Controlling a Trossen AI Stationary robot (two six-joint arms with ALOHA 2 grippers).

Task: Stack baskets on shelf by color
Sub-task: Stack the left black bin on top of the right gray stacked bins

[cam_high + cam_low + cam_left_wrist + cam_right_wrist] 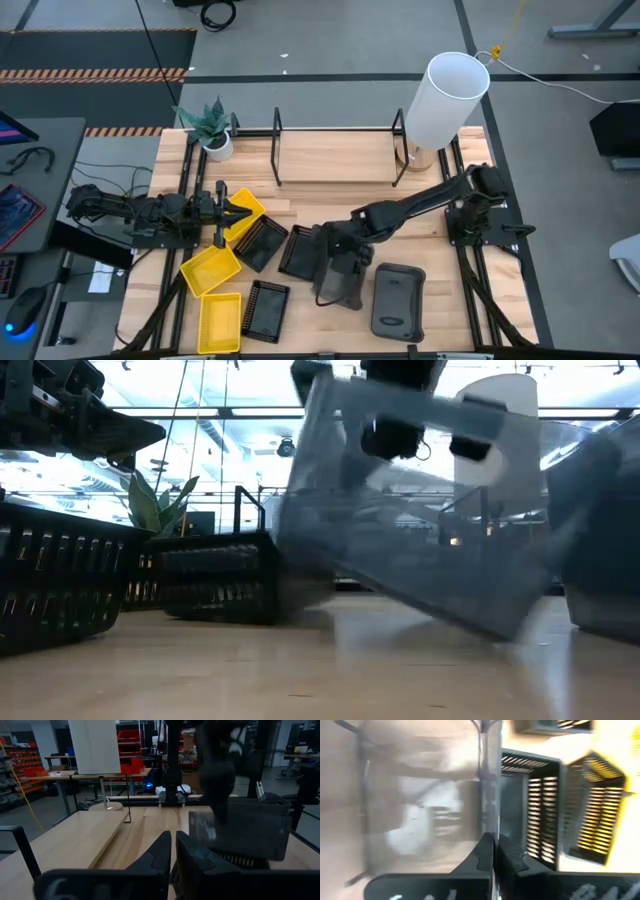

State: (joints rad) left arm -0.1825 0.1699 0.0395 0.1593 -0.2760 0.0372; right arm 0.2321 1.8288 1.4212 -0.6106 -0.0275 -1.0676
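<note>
My right gripper (338,262) is at the table's middle, shut on a dark grey basket (340,285), which the low view shows tilted (430,530). A second grey basket (400,300) lies to its right. Two black mesh baskets (262,243) (298,250) lie left of the gripper and a third (267,308) sits nearer the near edge. My left gripper (238,211) is shut and holds nothing; it hovers over a yellow basket (247,214). Two more yellow baskets (210,270) (220,322) lie near the near-left corner. The black rod shelf (338,183) stands at the far side. My right gripper (494,852) holds the grey basket by the rim of one side wall (490,795). The wall is pinched between the two fingers, one inside (481,857) the basket and one outside (512,862). The fingers come from above. The basket hangs tilted; whether its low corner (505,630) touches the table, I cannot tell.
A tall white cylinder (445,100) stands at the shelf's right end and a small potted plant (212,130) at the far-left corner. Bare wood (330,150) lies between the shelf's upright frames.
</note>
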